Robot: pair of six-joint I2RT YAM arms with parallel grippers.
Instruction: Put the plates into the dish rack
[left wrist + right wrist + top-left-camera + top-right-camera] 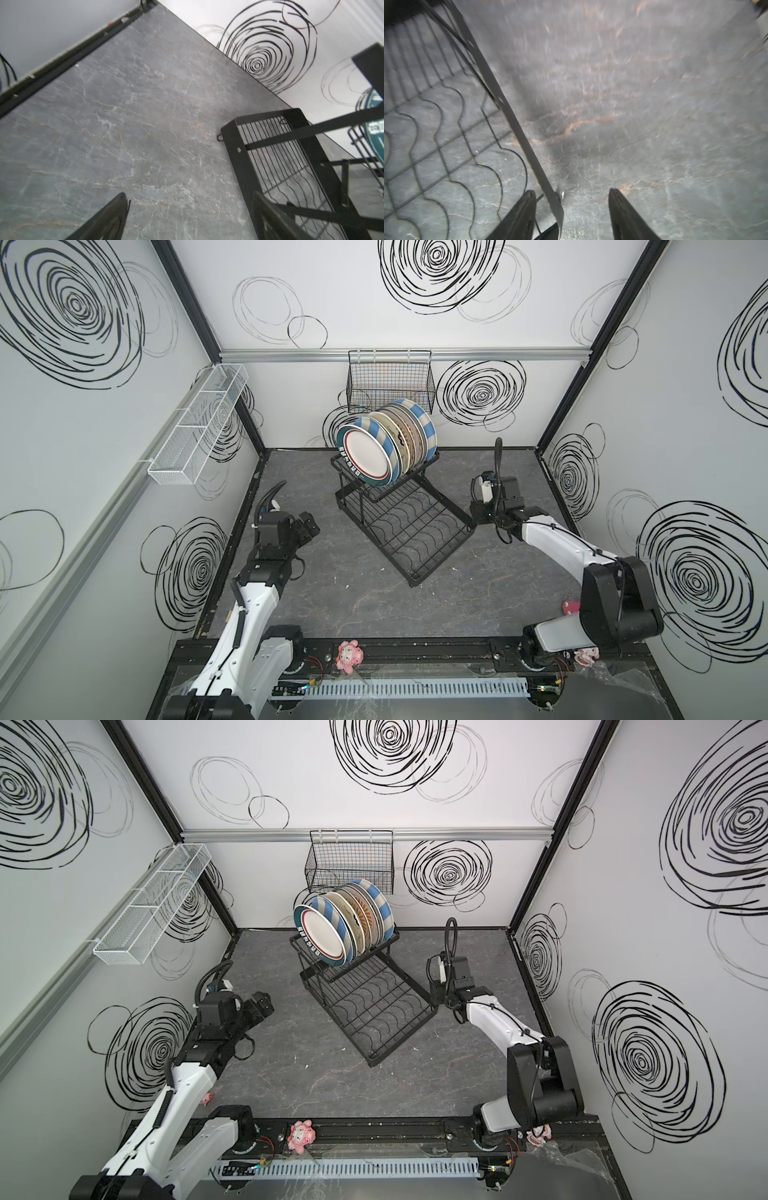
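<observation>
Black wire makes up the rack (415,531), which stands askew at the middle of the grey marbled table (374,605), raised tier far, flat wavy grid near. We see the plates (386,443) all up on that raised tier, packed on edge in one row and leaning toward the left. We judge they stand this way because the tier's wires catch each rim and let neighbours prop one another. Since no plate lies on the table or on the grid, loading looks done or nearly so. The front plate (368,456), white with a red ring and a teal rim (376,128), faces near and left, with a blue-striped one just behind it. The right gripper (572,190) sits low at the grid's right corner, its jaws parted with the rack's flat edge passing between them. Whether that edge touches a finger we cannot tell, but nothing is grasped. We take the pose as one of letting go and moving away, not of carrying. The left gripper (189,192) hangs left of the rack, well apart from the plates, likewise spread and empty. As for writing, white characters run round the teal rim, but they are too small and blurred to read, and we find no brand or label elsewhere.
</observation>
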